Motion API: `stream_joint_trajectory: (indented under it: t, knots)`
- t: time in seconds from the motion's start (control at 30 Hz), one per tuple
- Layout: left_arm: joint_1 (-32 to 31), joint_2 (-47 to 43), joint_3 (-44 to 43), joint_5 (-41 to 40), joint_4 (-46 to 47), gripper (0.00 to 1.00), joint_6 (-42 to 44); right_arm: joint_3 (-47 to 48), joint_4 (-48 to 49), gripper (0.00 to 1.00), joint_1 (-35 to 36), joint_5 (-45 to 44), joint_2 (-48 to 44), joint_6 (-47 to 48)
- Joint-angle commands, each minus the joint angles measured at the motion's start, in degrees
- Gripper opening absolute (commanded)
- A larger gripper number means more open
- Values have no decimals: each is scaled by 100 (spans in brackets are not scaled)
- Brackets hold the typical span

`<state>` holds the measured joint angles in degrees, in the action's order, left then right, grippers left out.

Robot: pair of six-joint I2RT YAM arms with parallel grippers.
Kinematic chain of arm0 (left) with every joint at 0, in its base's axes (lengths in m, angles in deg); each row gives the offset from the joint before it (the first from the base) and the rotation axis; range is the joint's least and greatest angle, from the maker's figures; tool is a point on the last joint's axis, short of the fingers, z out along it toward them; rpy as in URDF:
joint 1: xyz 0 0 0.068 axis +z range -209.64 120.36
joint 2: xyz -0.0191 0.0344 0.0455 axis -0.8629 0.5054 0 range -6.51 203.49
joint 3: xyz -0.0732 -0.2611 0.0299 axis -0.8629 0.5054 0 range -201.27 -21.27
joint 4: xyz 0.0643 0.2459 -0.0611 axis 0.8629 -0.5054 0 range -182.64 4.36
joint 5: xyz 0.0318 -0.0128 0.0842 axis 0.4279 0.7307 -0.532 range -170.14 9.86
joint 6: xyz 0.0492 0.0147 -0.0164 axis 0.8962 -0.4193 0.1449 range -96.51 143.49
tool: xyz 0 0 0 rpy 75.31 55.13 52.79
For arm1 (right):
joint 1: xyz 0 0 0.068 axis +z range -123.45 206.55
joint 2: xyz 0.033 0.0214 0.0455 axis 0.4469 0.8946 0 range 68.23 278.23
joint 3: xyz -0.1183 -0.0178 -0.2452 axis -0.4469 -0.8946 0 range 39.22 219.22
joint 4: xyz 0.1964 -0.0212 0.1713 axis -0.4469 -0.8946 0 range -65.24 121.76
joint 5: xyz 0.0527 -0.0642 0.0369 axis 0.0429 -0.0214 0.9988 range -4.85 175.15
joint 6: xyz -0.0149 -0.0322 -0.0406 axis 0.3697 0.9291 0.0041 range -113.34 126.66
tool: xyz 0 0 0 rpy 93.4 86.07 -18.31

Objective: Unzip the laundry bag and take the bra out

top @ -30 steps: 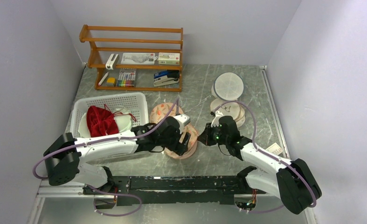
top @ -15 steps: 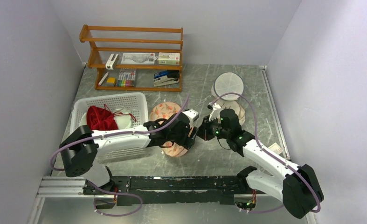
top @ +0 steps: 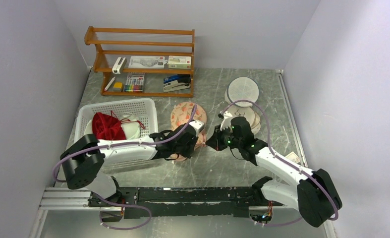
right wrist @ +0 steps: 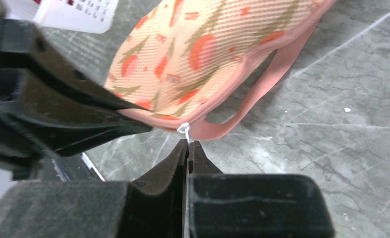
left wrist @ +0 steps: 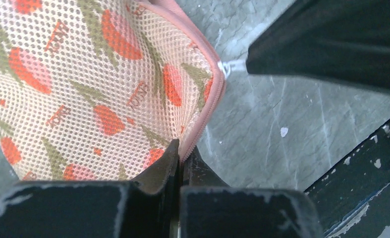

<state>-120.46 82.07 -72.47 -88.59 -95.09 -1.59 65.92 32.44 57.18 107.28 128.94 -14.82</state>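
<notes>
Right, both ends of the zip are in hand. The laundry bag (top: 184, 117) is near the middle of the desk (top: 222, 171), its free lobe toward 12 o'clock from my two grippers and its near end held between them. My left gripper (left wrist: 180, 148) is pressed together on the pink trim (left wrist: 205, 111), a little way from the zip end. My right gripper (right wrist: 188, 147), at 3 o'clock of it in the overhead view, is pinched on the small white zipper pull (right wrist: 184, 128). The bra is not visible; I judge it is inside.

To do this well I would hold the left as a fixed anchor. I would draw the right along the trim's curve, not straight outward, so the slider runs instead of dragging the whole bag. The tab is tiny, so I would go slowly and watch for slip or mesh catching.
</notes>
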Motion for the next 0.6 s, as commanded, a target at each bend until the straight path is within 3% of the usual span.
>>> stream_joint_trajectory:
  t: [0.0,0.3,0.57]
  knots:
    - [96,-447,340,-232,-206,7,272,-110,441,0,-43,-563,328,42]
    - [103,-1099,709,146,55,7,673,5,1169,0,-42,-210,1123,129]
    - [106,-1690,983,60,194,7,711,-296,2123,0,-375,-1245,1283,-394]
